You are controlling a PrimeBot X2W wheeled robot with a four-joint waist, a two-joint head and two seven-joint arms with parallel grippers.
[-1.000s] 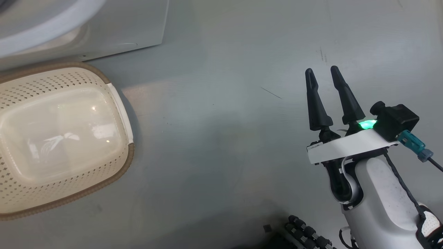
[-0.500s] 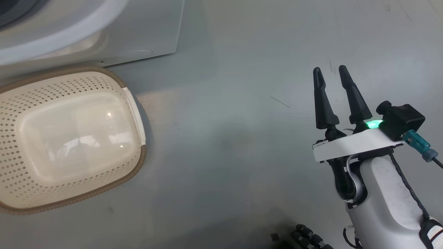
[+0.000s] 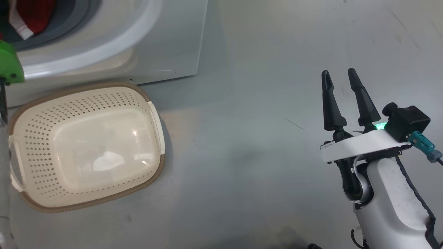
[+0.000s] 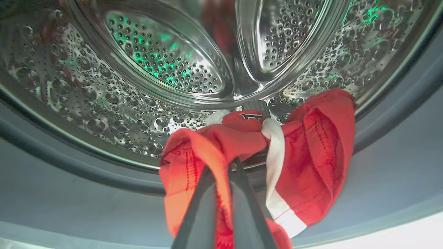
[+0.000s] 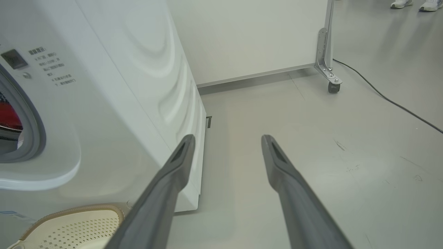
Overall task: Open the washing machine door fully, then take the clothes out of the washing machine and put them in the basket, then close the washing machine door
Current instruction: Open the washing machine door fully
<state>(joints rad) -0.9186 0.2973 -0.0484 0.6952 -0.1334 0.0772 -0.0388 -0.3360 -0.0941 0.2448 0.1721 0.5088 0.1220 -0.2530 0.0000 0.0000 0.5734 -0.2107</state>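
In the left wrist view my left gripper (image 4: 231, 163) is shut on the clothes (image 4: 311, 145), a bunched red jersey with white trim. It hangs over the grey gasket (image 4: 69, 173) at the mouth of the steel drum (image 4: 166, 62). The head view shows the washing machine (image 3: 166, 41) at upper left with red clothes (image 3: 33, 14) in its opening. The cream basket (image 3: 86, 88) stands empty on the floor just in front of the machine. My right gripper (image 3: 338, 72) is open with nothing in it, far to the right over bare floor. The washing machine door is out of view.
A green part of my left arm (image 3: 8, 65) shows at the left edge. In the right wrist view my right gripper (image 5: 227, 138) points past the washer's side (image 5: 121, 86) at a wheeled panel's caster (image 5: 332, 86), a floor cable (image 5: 387, 100) and a person's shoes (image 5: 412, 4).
The head camera has shifted, so the basket and washer sit further right and lower in the picture. The washer opening with red cloth has come into sight. My right gripper keeps its open pose.
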